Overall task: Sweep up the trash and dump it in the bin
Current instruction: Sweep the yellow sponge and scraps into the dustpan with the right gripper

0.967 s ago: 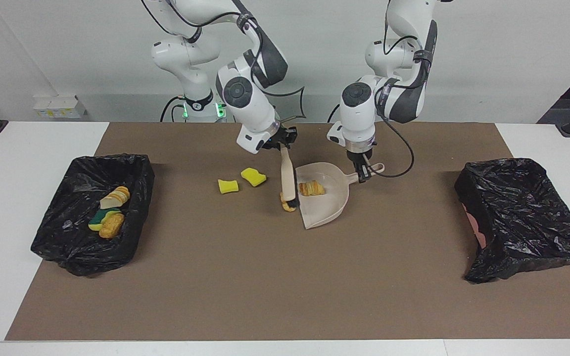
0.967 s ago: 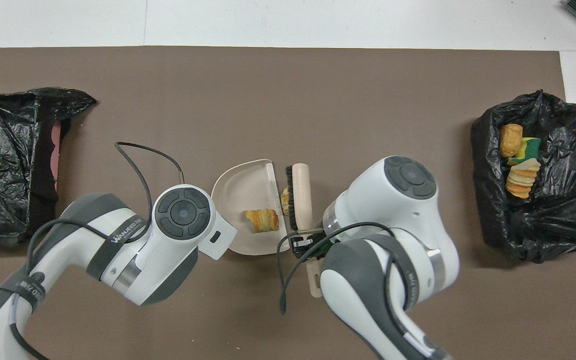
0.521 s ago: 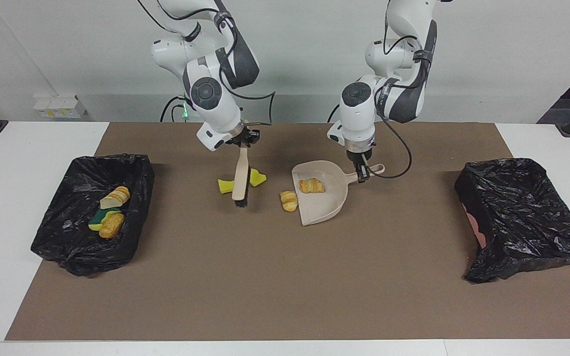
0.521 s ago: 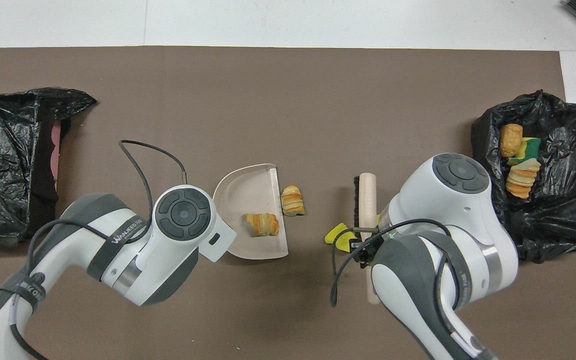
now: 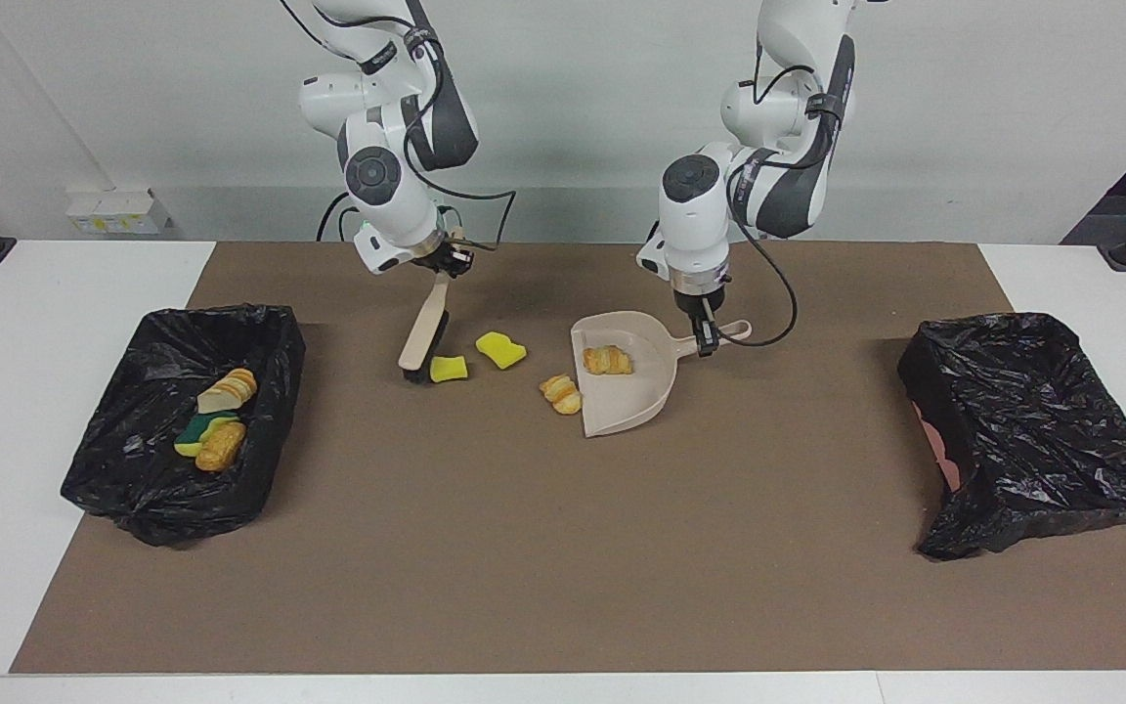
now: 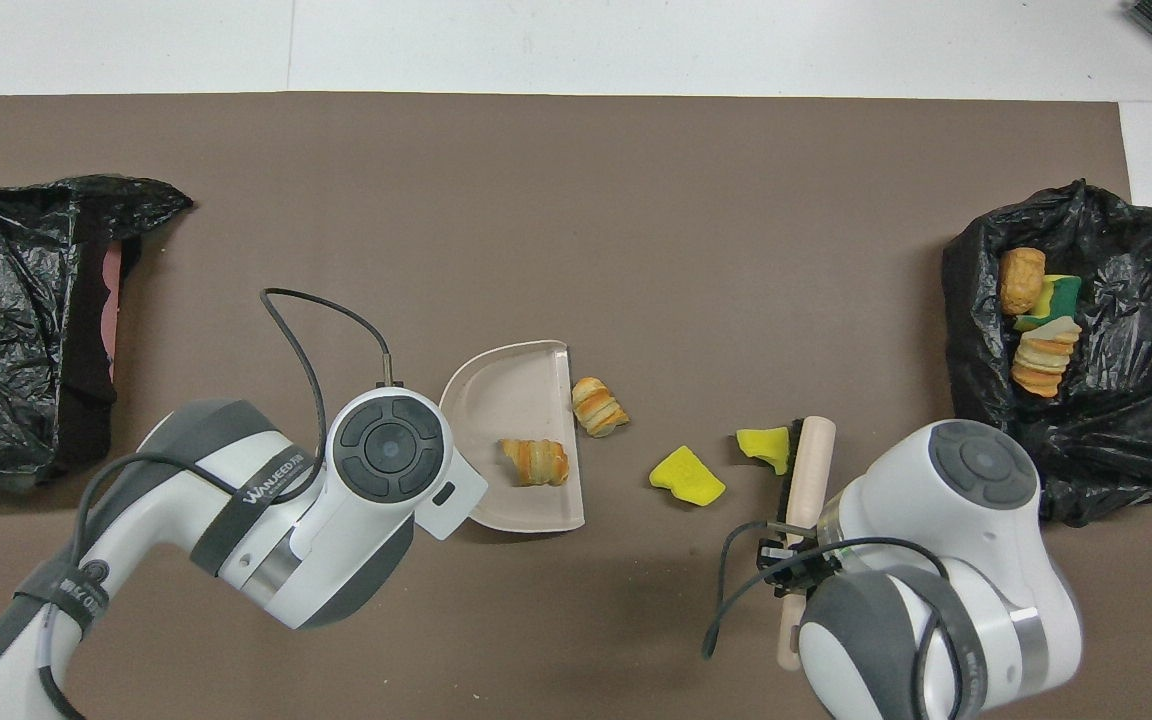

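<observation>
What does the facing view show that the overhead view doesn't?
Only the facing view shows the left claw shut on the dustpan handle; overhead, the left arm's own body covers that grip. Only the overhead view shows the brush's handle end sticking out past the right arm. Both show one bread piece in the dustpan, another at its lip, two yellow sponges on the mat, and both bins.

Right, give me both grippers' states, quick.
Left gripper: shut on the dustpan handle.
Right gripper: shut on the brush handle, bristles by a yellow sponge chunk.
</observation>
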{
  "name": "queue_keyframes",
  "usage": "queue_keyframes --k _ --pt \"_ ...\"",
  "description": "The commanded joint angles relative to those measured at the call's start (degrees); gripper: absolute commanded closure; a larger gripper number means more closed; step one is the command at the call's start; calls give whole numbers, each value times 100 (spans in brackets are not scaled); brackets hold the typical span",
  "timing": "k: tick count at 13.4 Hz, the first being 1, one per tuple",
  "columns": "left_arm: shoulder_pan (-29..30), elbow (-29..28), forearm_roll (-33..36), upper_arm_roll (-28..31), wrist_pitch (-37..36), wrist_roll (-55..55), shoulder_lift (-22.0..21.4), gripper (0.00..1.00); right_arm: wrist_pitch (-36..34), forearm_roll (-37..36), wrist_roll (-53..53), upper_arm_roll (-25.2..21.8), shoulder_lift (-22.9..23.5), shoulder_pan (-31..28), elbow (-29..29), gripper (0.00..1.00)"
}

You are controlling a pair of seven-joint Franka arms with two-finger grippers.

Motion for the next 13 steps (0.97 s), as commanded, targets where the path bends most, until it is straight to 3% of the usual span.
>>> queue_keyframes --k 1,6,11,13 --pt "-63 -253 -70 45 71 143 -231 100 525 -73 770 65 -251 454 -490 100" --pt "-37 -253 -70 45 89 169 -222 100 1107 50 782 91 390 991 -193 100" --pt "-2 -253 -70 45 89 187 -222 100 1292 243 581 100 1637 1511 1106 100" --pt "-1 -253 -70 45 80 187 -222 100 1266 515 38 187 2095 1556 1774 100"
